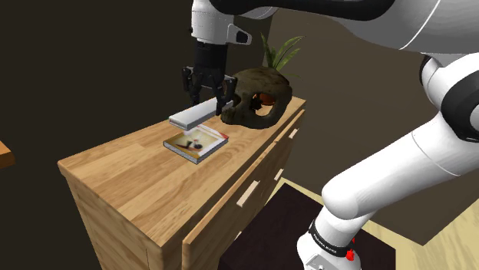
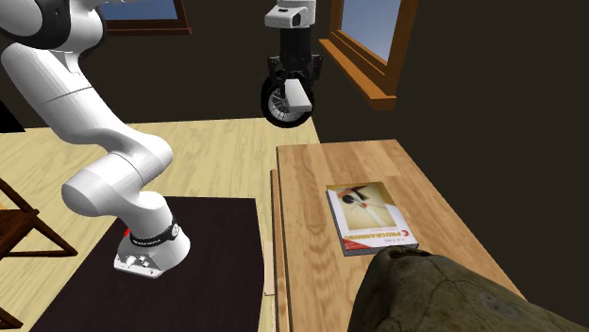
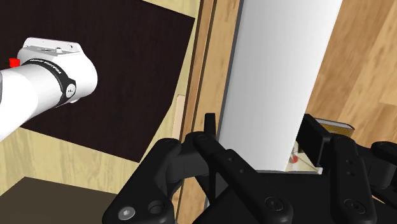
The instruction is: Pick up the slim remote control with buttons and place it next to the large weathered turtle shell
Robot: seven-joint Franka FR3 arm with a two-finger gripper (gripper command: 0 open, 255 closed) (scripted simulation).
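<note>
A plain pale grey slab, the slim remote [image 1: 192,115], hangs in the air over the wooden dresser top [image 1: 130,172], with my gripper [image 1: 209,96] shut on its end nearest the shell. In the wrist view the remote [image 3: 280,76] runs away from the hand, and the fingers [image 3: 210,137] clasp its sides. The large dark brown turtle shell [image 1: 257,96] stands at the dresser's far end, just beyond the gripper. In the second exterior view the gripper [image 2: 291,94] and the remote [image 2: 294,94], seen end-on, hover above the dresser's far part, with the shell [image 2: 425,297] in the foreground.
A book [image 1: 196,141] lies flat on the dresser below the remote, beside the shell. A plant [image 1: 280,52] rises behind the shell. My arm's base [image 2: 146,250] stands on a dark mat [image 2: 208,283] beside the dresser. A window [image 2: 363,47] is in the wall.
</note>
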